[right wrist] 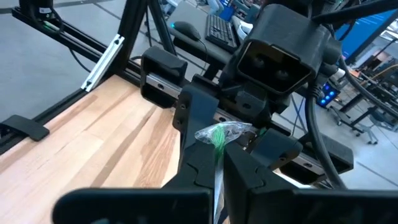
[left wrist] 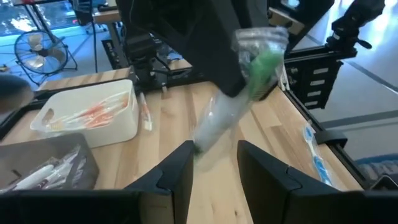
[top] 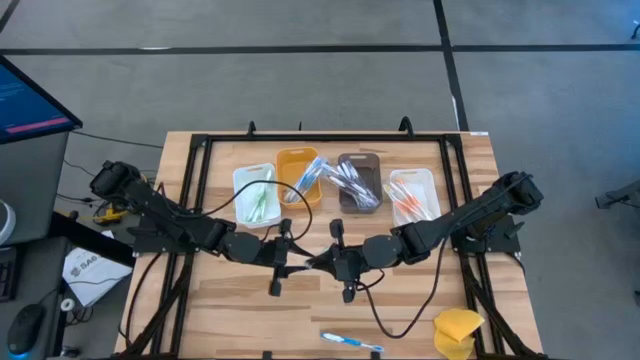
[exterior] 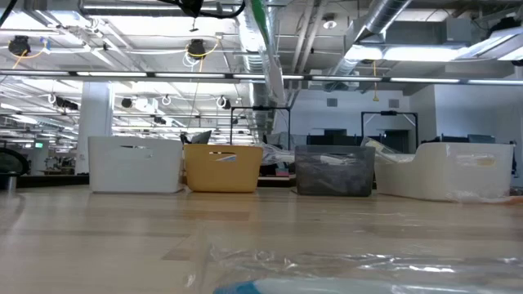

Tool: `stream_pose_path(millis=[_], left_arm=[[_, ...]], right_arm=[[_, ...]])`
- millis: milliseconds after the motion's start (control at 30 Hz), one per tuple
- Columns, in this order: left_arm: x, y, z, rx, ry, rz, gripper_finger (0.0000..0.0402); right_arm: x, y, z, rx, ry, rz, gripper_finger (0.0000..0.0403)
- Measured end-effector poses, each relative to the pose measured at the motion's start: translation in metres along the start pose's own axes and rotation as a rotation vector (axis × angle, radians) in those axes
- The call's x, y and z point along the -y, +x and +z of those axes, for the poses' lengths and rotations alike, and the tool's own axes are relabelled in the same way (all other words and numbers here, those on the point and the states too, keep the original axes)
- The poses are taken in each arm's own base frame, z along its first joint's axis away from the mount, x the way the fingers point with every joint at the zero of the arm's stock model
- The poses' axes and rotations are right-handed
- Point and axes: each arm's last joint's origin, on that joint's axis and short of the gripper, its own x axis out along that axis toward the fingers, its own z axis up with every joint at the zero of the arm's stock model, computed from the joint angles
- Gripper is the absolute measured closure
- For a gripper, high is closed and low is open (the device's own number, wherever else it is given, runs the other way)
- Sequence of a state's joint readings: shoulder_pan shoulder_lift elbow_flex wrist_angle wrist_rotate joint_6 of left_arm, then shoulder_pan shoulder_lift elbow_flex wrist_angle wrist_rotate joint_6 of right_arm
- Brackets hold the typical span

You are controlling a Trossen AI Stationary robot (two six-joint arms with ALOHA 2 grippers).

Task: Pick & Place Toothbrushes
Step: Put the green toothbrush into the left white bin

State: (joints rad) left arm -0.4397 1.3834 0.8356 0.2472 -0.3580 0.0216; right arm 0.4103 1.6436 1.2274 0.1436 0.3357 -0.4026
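Handover in progress: one wrapped green toothbrush (right wrist: 219, 138) passing between my two grippers at mid-table.

My right gripper (right wrist: 216, 163) is clamped shut on its upper end. My left gripper (left wrist: 214, 163) stands half open around the wrapper, apparently without gripping. Next: close left, release right, carry to the white bin (top: 256, 196) of green brushes.

Both arms are matte black, built of boxy jointed links with rounded motor housings at the elbows. A thin black cable loops loose off each forearm. The left gripper (top: 285, 262) and right gripper (top: 335, 262) have flat, angular black fingers (left wrist: 177, 180); the left wrist block carries two round recessed camera lenses.
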Motion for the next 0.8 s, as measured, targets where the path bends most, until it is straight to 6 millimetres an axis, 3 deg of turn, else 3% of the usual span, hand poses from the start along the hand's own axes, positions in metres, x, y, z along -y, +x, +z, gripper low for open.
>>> stream_pose_path(millis=[600,800], left_arm=[[0.002,0.024,-0.013,0.009,0.017,0.021,0.0284],[0.002,0.022,-0.012,0.009,0.022,0.021,0.0319]], right_arm=[[0.002,0.001,-0.004,-0.024,-0.002,0.004,0.0401],[0.001,0.001,-0.005,-0.034,0.001,0.009,0.0401]])
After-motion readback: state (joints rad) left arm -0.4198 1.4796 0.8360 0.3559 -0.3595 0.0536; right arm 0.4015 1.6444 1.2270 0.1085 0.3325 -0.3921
